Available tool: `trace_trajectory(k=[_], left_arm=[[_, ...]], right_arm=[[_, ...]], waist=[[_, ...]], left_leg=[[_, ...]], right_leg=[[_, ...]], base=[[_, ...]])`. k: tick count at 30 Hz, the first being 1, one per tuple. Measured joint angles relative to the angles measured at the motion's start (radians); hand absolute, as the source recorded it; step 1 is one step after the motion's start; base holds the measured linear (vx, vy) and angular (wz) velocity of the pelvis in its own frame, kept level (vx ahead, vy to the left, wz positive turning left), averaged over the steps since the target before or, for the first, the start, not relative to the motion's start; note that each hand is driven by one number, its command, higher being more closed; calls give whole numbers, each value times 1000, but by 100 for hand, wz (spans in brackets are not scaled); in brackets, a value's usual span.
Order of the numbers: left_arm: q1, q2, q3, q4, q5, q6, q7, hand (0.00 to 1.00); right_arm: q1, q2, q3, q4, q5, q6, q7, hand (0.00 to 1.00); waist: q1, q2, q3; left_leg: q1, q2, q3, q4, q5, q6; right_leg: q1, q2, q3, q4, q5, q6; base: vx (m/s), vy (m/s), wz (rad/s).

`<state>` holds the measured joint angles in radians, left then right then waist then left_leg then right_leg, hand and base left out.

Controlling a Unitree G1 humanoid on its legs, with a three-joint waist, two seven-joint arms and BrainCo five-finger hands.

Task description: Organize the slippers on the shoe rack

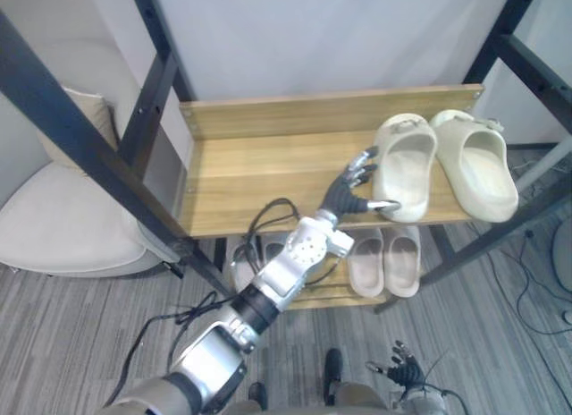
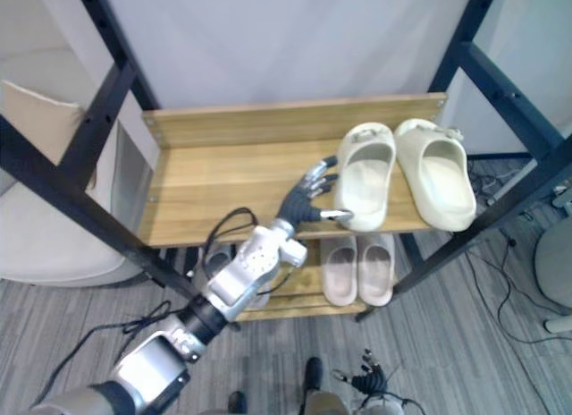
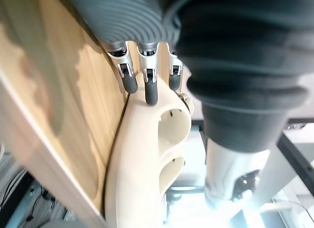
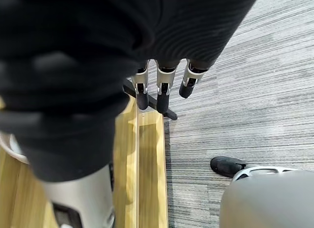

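Fingers (image 1: 361,172) on our left hand (image 1: 344,193) lie straight against the left cream slipper (image 1: 404,165) at the top shelf's (image 1: 259,173) 3 o'clock end, right hand (image 1: 407,372) dangling slack, so we reckon shoving hard tips its twin (image 1: 483,169) overboard.

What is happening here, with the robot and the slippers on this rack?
The robot's left hand reaches onto the rack's top shelf and touches the side of a cream slipper, with its fingers fairly straight and its thumb near the heel. The slipper lies flat beside its partner at the shelf's right end. A pinkish pair sits on the lower shelf. The right hand hangs idle near the floor, fingers relaxed.
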<state>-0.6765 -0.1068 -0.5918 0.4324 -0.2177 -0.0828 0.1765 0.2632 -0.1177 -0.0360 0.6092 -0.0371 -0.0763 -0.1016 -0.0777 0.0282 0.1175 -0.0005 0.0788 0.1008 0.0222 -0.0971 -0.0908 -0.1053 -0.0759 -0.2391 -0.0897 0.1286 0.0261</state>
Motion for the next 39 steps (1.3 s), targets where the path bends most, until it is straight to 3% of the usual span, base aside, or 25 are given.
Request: trace_trajectory(k=[12,16,21,26,31,34,39], left_arm=[[-12,9,-4,15,-1,8,16,0],[29,74,74,-34,-1,34,16,0],[207,234,137,-277,-24,40,4,0],[370,335,97,-489,-100,20,-84,0],[483,365,-7,-601,-182,-1,-184,0],[538,369,-47,-617,-219,-21,-233,0],[652,372,-101,-527,-227,-11,-300,0]], right_arm=[[1,11,-12,-4,0,1,2,0],[-2,33,-42,0,1,4,3,0],[-21,29,-65,70,1,4,6,0],[-41,0,-69,153,1,3,22,0],[-71,-10,-56,199,0,-3,31,0],[-78,-22,-35,214,-2,-10,41,0],[-93,-37,-1,240,-4,-14,43,0]], waist=[[-4,-3,4],[-17,-6,7],[-18,-5,6],[26,-1,4],[31,-1,2],[35,-1,1],[38,3,-3]], left_leg=[[13,0,-1,-2,0,0],[37,4,-5,-9,-3,-1],[37,10,-58,-19,-1,-3],[34,10,-105,-20,1,-5],[37,-8,-147,-19,0,-1],[37,-19,-158,-16,0,5],[32,-19,-168,-8,0,6]], right_leg=[[23,-1,-9,-1,-2,3],[49,1,-26,-8,-12,10],[71,4,-76,-7,-23,3],[80,4,-112,-3,-30,5],[104,-8,-138,-8,-34,11],[107,-15,-141,-8,-38,16],[108,-13,-144,-8,-40,17]], base=[[0,-1,1],[-5,-3,2],[26,-12,28],[86,6,25],[41,46,24],[-6,40,6],[-6,7,2]])
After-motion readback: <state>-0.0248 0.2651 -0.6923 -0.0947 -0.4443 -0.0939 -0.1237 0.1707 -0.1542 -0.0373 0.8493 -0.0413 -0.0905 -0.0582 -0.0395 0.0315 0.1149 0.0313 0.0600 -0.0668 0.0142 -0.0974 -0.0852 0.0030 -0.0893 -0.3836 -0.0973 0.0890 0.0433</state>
